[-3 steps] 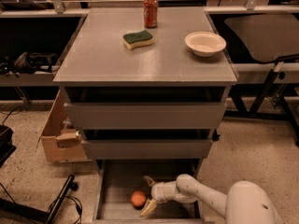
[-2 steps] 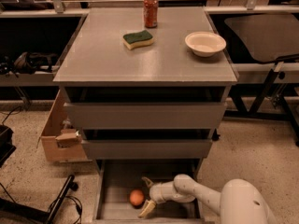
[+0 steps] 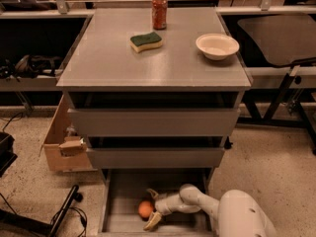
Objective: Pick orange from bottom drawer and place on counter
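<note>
The orange (image 3: 144, 209) lies on the floor of the open bottom drawer (image 3: 118, 196), left of centre. My gripper (image 3: 151, 209) reaches in from the right, open, with one finger behind the orange and the other in front of it, right beside the fruit. The white arm (image 3: 197, 201) runs back to the lower right. The grey counter (image 3: 113, 58) is the cabinet's top, above the two upper drawers.
On the counter stand a red soda can (image 3: 159, 12), a green and yellow sponge (image 3: 146, 41) and a white bowl (image 3: 217, 46). A cardboard box (image 3: 61, 142) sits left of the cabinet, cables lie on the floor at lower left, and a dark table stands at right.
My gripper has moved slightly left, so its fingers now bracket the orange more closely. The orange has stayed in place.
</note>
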